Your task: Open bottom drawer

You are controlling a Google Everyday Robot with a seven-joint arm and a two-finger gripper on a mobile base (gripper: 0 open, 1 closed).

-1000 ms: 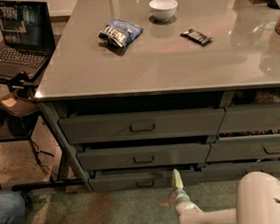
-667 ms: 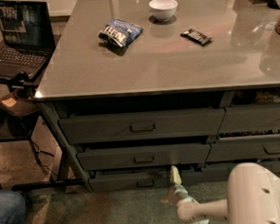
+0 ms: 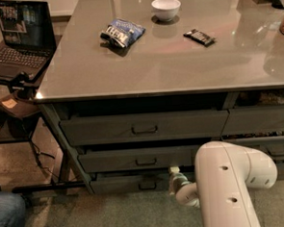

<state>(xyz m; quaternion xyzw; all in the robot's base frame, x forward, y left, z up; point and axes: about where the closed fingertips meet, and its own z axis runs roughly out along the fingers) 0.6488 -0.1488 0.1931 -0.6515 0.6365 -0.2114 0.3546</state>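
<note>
Three wide drawers are stacked under the left part of the table, and the bottom drawer (image 3: pixel 117 185) is the lowest and thinnest-fronted of them, just above the floor and, as far as can be seen, not pulled out, its small centre handle (image 3: pixel 147 186) free. The gripper (image 3: pixel 174 174) sits low in front of that drawer's right end, off to the right of the handle and apart from it, close to the seam with the middle drawer (image 3: pixel 111 161); whether it is spread or pressed together cannot be told. The main risk is a miss. Closing from here would catch the panel edge or nothing at all, so it likely has to shift left first. The middle drawer's like handle (image 3: pixel 146 161) sits directly above, so a small error upward could hook the wrong pull. The bulky white arm (image 3: pixel 228 187) stands right in the path the drawer would travel and hides part of the front, so the tray could strike it if the base does not back away. A skewed pull on so shallow a front could slip off or jam it. Up on the table top (image 3: pixel 177 65), the chip bag (image 3: pixel 121 32), bowl (image 3: pixel 166 8) and dark bar (image 3: pixel 199 37) could slide if the frame is jerked.
</note>
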